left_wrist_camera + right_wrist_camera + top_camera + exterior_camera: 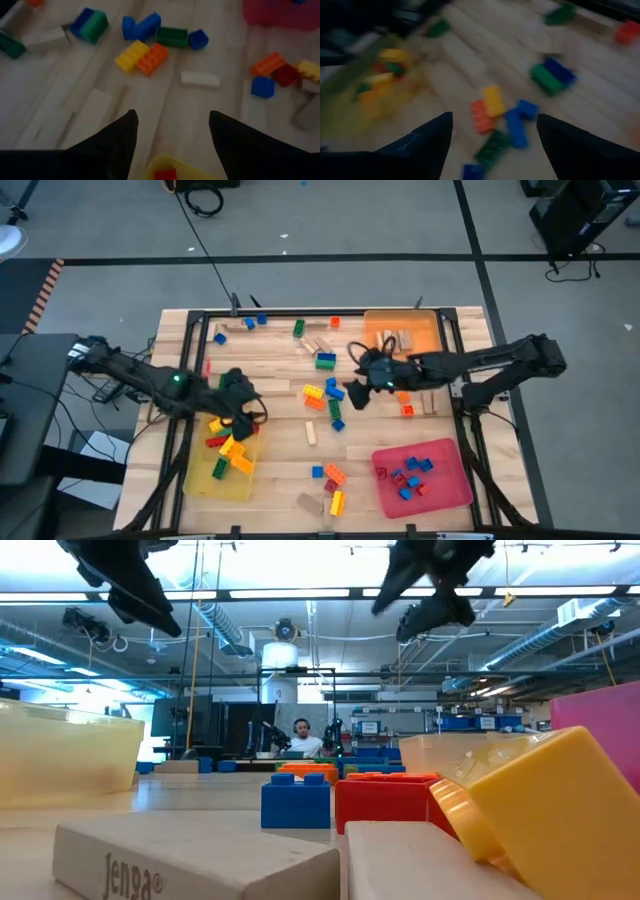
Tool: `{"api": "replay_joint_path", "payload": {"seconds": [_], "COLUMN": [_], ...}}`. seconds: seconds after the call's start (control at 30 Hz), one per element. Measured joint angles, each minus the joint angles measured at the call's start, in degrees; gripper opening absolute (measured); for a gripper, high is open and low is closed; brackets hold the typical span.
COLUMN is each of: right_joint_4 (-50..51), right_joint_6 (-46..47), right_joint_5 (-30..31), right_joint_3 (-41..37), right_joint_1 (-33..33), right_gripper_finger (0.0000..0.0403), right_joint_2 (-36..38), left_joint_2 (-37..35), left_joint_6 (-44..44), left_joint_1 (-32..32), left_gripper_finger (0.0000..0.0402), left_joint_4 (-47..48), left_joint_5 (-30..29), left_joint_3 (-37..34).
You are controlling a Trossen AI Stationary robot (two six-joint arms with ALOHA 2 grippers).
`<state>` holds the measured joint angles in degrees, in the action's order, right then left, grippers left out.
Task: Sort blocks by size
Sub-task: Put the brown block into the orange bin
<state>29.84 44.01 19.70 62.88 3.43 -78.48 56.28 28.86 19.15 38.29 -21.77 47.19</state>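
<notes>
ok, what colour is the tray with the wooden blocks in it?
Orange tray, clearest in the high view.

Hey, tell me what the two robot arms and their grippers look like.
Both arms are dark, almost black, jointed segments. The left arm carries a small green light, and loose black cables loop beside the left gripper. The right gripper ends in two pointed black fingers, wedge-shaped in its wrist view.

1. Both arms: dark, near-black jointed links.
2. Left arm (pixel 150 383): small green light near mid-link, white fitting at base end.
3. Right arm (pixel 490 362): black cable loops near wrist.
4. Hand fingers (pixel 112 145): black, wedge-shaped, tapering to points.
</notes>
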Motion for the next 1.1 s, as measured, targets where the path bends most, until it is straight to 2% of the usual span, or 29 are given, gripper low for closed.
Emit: {"api": "replay_joint_path", "payload": {"seconds": [0.2, 0.4, 0.6, 0.8, 0.9, 1.1], "right_joint_4": [28.8, 46.0, 44.6, 41.6, 41.4, 37.5], "right_joint_6": [10.6, 18.6, 27.2, 33.4, 32.2, 22.6], "right_joint_5": [-4.8, -6.9, -13.2, -19.9, -20.4, -20.4], "right_joint_3": [9.7, 7.6, -3.4, -13.5, -16.8, -21.4], "right_joint_1": [-7.1, -9.2, -9.6, -9.6, -10.4, -14.3], "right_gripper_finger": [0.0305, 0.0305, 0.0304, 0.0296, 0.0293, 0.0293], "right_joint_2": [-6.6, -5.0, 1.4, 5.0, 5.1, 3.7], "left_joint_2": [-8.9, -12.9, -13.8, -13.7, -13.6, -13.6], "left_joint_6": [-4.4, -9.3, -16.5, -19.7, -19.8, -19.6], "left_joint_1": [-5.4, -9.4, -13.6, -17.3, -18.5, -19.2], "left_gripper_finger": [0.0252, 0.0252, 0.0252, 0.0252, 0.0252, 0.0252], "left_joint_4": [-1.5, -2.2, -3.2, -4.2, -6.0, -12.4], "left_joint_5": [0.2, 0.4, 0.4, 1.5, 1.5, 1.5], "left_joint_3": [-6.2, -7.4, -7.3, -7.3, -7.3, -7.3]}}
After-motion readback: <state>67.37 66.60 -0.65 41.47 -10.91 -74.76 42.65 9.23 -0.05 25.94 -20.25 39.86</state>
